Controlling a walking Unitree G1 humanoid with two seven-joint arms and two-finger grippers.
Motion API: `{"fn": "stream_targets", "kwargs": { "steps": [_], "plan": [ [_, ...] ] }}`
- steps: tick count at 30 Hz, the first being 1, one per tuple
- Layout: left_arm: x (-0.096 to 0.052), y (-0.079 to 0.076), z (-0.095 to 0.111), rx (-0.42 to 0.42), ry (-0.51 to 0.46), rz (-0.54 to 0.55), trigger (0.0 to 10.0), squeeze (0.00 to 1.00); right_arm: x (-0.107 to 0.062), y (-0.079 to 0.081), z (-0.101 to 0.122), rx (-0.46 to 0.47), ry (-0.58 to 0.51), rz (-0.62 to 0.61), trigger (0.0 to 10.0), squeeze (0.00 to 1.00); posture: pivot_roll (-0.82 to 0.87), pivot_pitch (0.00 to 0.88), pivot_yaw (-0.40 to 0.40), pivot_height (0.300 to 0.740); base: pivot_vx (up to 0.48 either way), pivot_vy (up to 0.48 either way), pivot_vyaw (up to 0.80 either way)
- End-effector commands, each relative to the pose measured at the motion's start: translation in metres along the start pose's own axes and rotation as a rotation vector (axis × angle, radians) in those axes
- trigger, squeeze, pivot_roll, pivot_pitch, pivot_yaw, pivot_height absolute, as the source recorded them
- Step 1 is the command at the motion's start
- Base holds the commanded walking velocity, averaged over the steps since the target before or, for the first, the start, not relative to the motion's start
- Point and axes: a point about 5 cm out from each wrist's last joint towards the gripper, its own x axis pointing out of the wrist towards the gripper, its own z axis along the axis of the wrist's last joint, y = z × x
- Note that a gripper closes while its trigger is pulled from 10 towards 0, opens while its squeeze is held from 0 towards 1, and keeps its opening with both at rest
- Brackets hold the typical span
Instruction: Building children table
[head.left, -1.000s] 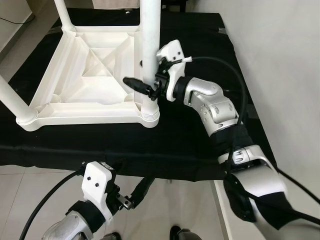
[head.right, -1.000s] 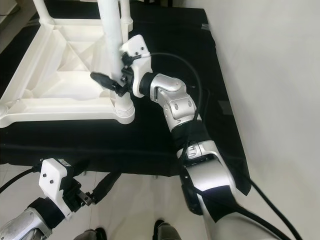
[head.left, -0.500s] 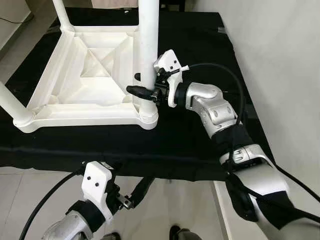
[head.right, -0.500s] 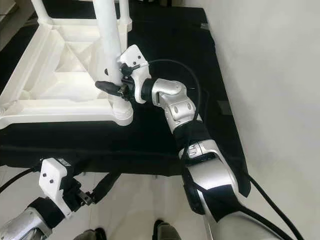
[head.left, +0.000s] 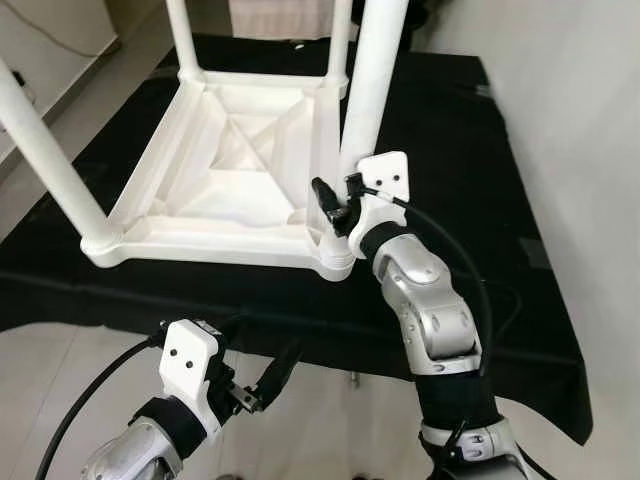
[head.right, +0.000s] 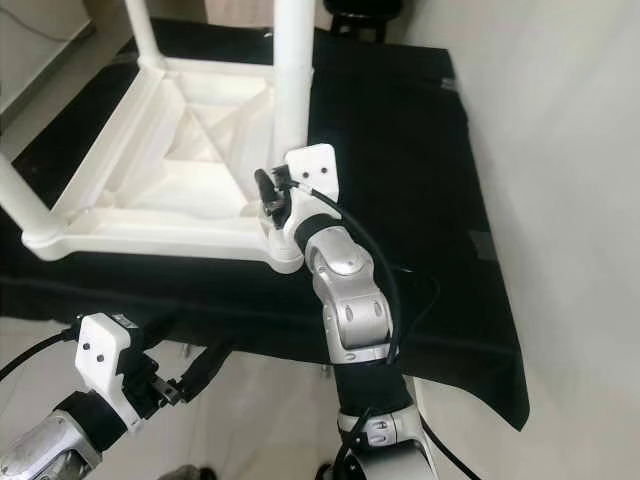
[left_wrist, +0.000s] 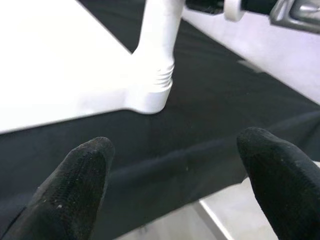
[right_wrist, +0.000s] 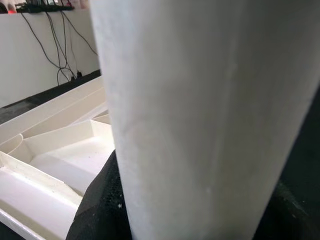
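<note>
A white children's table (head.left: 230, 190) lies upside down on a black cloth (head.left: 455, 160), its legs pointing up. My right gripper (head.left: 335, 205) is shut on the near right leg (head.left: 372, 80), just above the threaded socket at the corner. In the right wrist view that leg (right_wrist: 200, 115) lies close between the black fingers (right_wrist: 100, 200). My left gripper (head.left: 275, 368) hangs low in front of the cloth's near edge, open and holding nothing. Its two fingertips (left_wrist: 75, 175) stand wide apart in the left wrist view, facing the same corner socket (left_wrist: 150, 95).
Three other legs stand up: one at the near left (head.left: 45, 150) and two at the back (head.left: 182, 40) (head.left: 340, 45). A white wall (head.left: 590, 120) runs along the right side. Pale tiled floor (head.left: 60, 360) lies in front of the cloth's edge.
The whole picture has shifted, so the camera has moved. My right gripper stays on the same leg, now lower and nearer its base, with the forearm coming from the front. The left gripper hangs as before.
</note>
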Motion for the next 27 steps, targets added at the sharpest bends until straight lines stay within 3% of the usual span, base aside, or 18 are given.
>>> {"fn": "stream_targets", "kwargs": {
  "steps": [1, 3, 4, 5, 6, 7, 8, 11, 13, 14, 16, 17, 26, 27],
  "plan": [
    [0.0, 0.001, -0.005, -0.024, 0.007, 0.003, 10.0, 0.0, -0.003, -0.001, -0.049, 0.046, 0.24, 0.01, 4.4, 0.0, -0.03, 0.189, -0.045, 0.74, 0.0, 0.0, 0.0],
    [0.001, 0.002, -0.005, -0.023, 0.005, 0.007, 10.0, 0.0, -0.004, 0.002, -0.048, 0.046, 0.246, 0.026, 4.4, 0.0, -0.03, 0.188, -0.045, 0.74, 0.0, 0.0, 0.0],
    [0.002, 0.003, -0.005, -0.022, 0.0, 0.014, 10.0, 0.0, -0.003, 0.005, -0.046, 0.061, 0.237, 0.054, 10.0, 0.0, -0.03, 0.181, -0.048, 0.74, 0.0, 0.0, 0.0],
    [0.002, 0.004, -0.005, -0.022, -0.004, 0.019, 10.0, 0.0, -0.005, 0.007, -0.044, 0.072, 0.235, 0.057, 10.0, 0.0, -0.03, 0.181, -0.048, 0.74, 0.0, 0.0, 0.0],
    [0.003, 0.005, -0.006, -0.021, -0.007, 0.024, 10.0, 0.0, -0.003, 0.01, -0.037, 0.092, 0.203, 0.109, 10.0, 1.0, -0.03, 0.173, -0.05, 0.74, 0.0, 0.0, 0.0],
    [0.004, 0.006, -0.006, -0.021, -0.01, 0.028, 10.0, 0.0, 0.002, 0.013, -0.027, 0.089, 0.151, 0.207, 10.0, 1.0, -0.03, 0.167, -0.052, 0.74, 0.0, 0.0, 0.0],
    [0.004, 0.006, -0.006, -0.021, -0.01, 0.028, 10.0, 0.0, 0.002, 0.013, -0.027, 0.089, 0.151, 0.207, 10.0, 1.0, -0.03, 0.167, -0.052, 0.74, 0.0, 0.0, 0.0],
    [0.006, 0.008, -0.007, -0.022, -0.013, 0.029, 10.0, 0.0, 0.007, 0.016, -0.009, 0.084, 0.062, 0.407, 10.0, 1.0, -0.02, 0.159, -0.054, 0.74, 0.0, 0.0, 0.0],
    [0.007, 0.009, -0.008, -0.02, -0.015, 0.029, 10.0, 0.0, 0.007, 0.013, 0.003, -0.015, 0.009, 0.559, 10.0, 1.0, -0.02, 0.152, -0.055, 0.74, 0.0, 0.0, 0.0],
    [0.007, 0.009, -0.008, -0.019, -0.015, 0.03, 10.0, 0.0, 0.007, 0.01, 0.007, -0.032, 0.004, 0.619, 10.0, 0.92, -0.02, 0.147, -0.054, 0.74, 0.0, 0.0, 0.0],
    [0.007, 0.009, -0.008, -0.018, -0.015, 0.03, 10.0, 0.0, 0.007, 0.008, 0.011, -0.057, -0.01, 0.665, 10.0, 0.92, -0.02, 0.147, -0.054, 0.74, 0.0, 0.0, 0.0],
    [0.007, 0.009, -0.008, -0.017, -0.016, 0.031, 10.0, 0.0, 0.008, 0.003, 0.016, -0.058, -0.019, 0.7, 10.0, 0.0, -0.01, 0.143, -0.054, 0.74, 0.0, 0.0, 0.0],
    [0.008, 0.01, -0.011, -0.008, -0.014, 0.035, 10.0, 0.0, 0.026, -0.016, 0.026, -0.081, -0.028, 0.814, 10.0, 0.0, 0.01, 0.126, -0.064, 0.74, 0.0, 0.0, 0.0],
    [0.008, 0.01, -0.011, -0.007, -0.015, 0.036, 10.0, 0.0, 0.027, -0.017, 0.026, -0.082, -0.029, 0.822, 4.9, 0.0, 0.01, 0.126, -0.064, 0.74, 0.0, 0.0, 0.0]
  ]
}}
